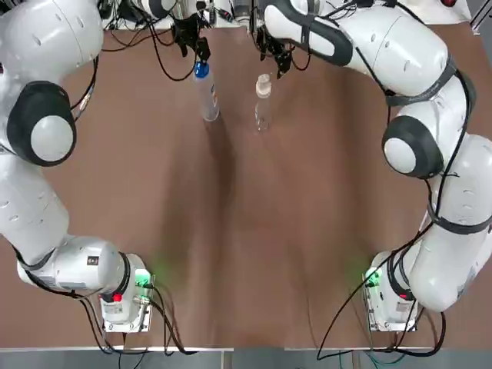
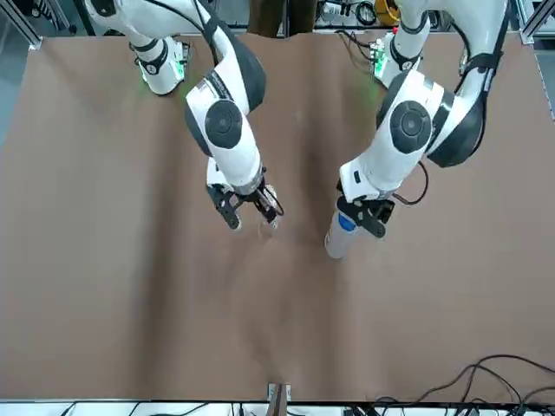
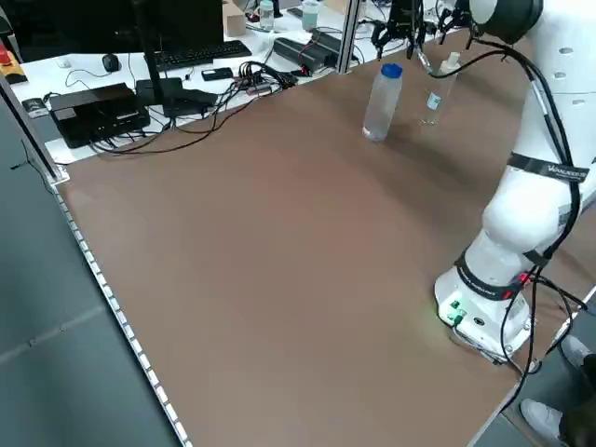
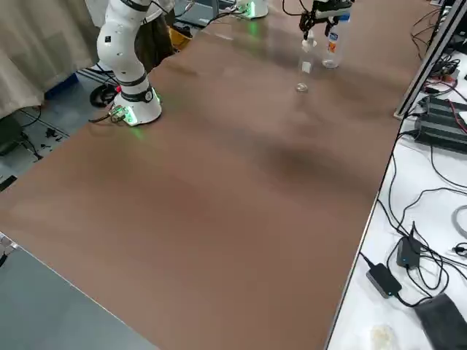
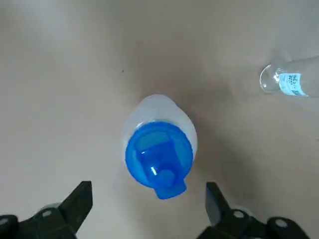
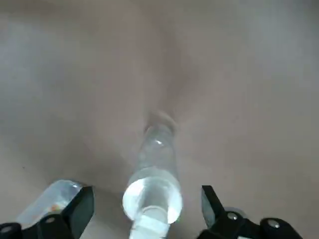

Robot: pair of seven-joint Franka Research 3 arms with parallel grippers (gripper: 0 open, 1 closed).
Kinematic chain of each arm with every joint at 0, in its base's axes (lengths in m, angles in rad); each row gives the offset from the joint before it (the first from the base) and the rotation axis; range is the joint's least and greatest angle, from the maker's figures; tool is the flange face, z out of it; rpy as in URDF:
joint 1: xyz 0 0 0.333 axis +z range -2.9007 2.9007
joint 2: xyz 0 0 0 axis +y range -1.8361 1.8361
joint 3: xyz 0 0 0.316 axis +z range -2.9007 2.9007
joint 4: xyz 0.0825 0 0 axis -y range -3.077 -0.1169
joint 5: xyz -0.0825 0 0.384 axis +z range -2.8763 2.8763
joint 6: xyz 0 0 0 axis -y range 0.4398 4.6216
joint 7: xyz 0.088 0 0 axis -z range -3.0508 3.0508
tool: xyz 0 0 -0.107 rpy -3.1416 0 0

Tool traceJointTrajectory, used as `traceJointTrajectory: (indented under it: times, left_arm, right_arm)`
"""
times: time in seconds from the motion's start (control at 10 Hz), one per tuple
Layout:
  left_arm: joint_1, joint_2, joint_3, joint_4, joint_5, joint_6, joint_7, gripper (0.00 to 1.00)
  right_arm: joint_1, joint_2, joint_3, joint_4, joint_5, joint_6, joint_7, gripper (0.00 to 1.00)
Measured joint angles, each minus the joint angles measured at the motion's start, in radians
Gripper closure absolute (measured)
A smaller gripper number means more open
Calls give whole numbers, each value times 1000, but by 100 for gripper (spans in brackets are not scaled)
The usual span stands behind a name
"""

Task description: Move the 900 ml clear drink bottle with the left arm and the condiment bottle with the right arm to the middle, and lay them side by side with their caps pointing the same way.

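Presently both bottles stand upright toward the 12 o'clock edge of the table point(image 1: 246, 231) in the top view. The clear drink bottle point(image 1: 206, 92) and the slimmer condiment bottle point(image 1: 263, 104) are near each other but apart, the condiment bottle at the drink bottle's 3 o'clock. The left gripper point(image 5: 148, 188) hangs over the drink bottle's blue cap point(image 5: 158, 159) with fingers spread wide, grasping nothing, and the right gripper point(image 6: 147, 191) hangs likewise over the condiment bottle's pale cap point(image 6: 152, 199) — released, clear of the bottle.
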Motion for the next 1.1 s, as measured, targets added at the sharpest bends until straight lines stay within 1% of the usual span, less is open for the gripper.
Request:
traceJointTrajectory:
  times: [0.2,0.3,0.5,0.8,1.1]
  left_arm:
    - [-32,36,0,0,0,30,-52,0]
    - [-34,43,1,0,0,34,-56,0]
    - [-29,43,8,3,3,34,-52,0]
    - [-23,43,14,4,10,34,-41,0]
    - [-23,51,15,3,11,34,-40,0]
  right_arm:
    - [-10,-42,-1,2,-1,-44,-139,4]
    - [-12,-68,-1,1,-15,-59,-207,4]
    - [-7,-105,5,-10,-81,-74,-365,4]
    - [45,-113,15,-30,-139,-69,-596,4]
    - [88,-113,16,-41,-188,-41,-910,4]
